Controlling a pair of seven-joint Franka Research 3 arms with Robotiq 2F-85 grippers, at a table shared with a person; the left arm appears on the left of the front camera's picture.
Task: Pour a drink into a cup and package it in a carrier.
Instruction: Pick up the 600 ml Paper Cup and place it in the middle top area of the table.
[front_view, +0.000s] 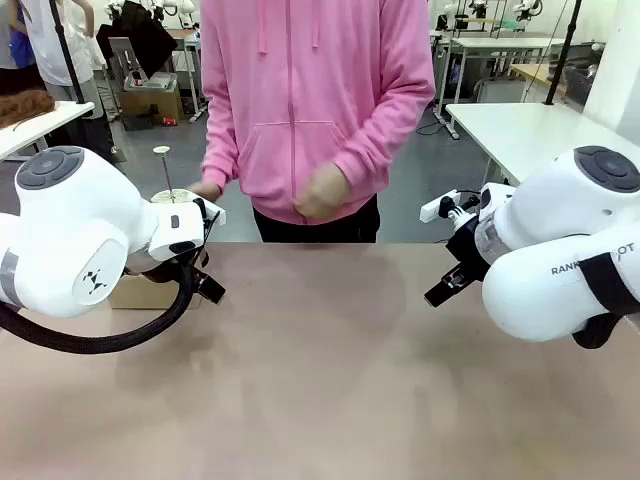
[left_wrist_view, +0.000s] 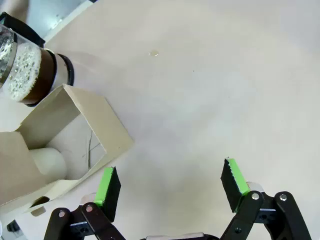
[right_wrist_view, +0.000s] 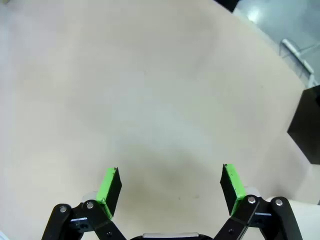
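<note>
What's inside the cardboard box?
A white round thing, maybe a cup, sits inside the cardboard box. The box walls hide the rest of it.

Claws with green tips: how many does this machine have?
2. The left claw hangs open above the table, beside the brown carrier; the right claw hangs open above the table, near a black box.

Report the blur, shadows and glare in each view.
Front view: the person's hand is motion-blurred; soft arm shadows lie on the table. Left wrist view: even light, sharp; the press jug is cut off at the corner. Right wrist view: a soft shadow darkens the table ahead of the right pincer.
</note>
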